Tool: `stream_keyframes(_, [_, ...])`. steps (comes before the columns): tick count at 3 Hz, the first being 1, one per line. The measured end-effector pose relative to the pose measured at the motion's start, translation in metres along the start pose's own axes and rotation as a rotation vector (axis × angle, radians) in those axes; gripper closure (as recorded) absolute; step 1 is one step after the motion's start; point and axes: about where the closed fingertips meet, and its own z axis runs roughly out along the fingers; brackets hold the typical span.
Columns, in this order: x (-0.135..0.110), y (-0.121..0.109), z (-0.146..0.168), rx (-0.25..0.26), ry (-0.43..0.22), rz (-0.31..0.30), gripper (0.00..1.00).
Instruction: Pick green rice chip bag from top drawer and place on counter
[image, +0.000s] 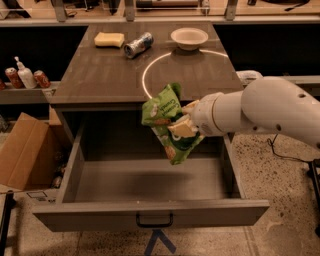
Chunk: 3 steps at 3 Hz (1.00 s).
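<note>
Grey-brown surface (100, 75) carries a yellow sponge (109, 39), a can (138, 44) and a white bowl (189, 37). Below it the top drawer (150, 214) stands open. The claw (184, 118) clamps the green rice chip bag (162, 107) in mid-air above the drawer, near the surface's front edge.

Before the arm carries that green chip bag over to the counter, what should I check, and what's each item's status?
1. Gripper above the open grey-brown top drawer, shut on the crinkled bright green rice chip bag: ok.
2. Bag clear of the drawer floor: ok.
3. Bag's lower end above the glossy grey-brown counter edge: not yet.
4. Bare landing spot at counter front: ok.
5. White bowl, silver can, yellow sponge at counter's back, off the path: ok.
</note>
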Motion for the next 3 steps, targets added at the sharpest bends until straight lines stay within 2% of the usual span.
stream_keyframes(1, [-0.035,-0.032,-0.001,0.052,-0.055,-0.034,1.0])
stream_keyframes(2, [-0.066,-0.067,0.002,0.096,-0.084,-0.051,1.0])
stream_keyframes(3, [-0.09,-0.093,0.008,0.125,-0.109,-0.056,1.0])
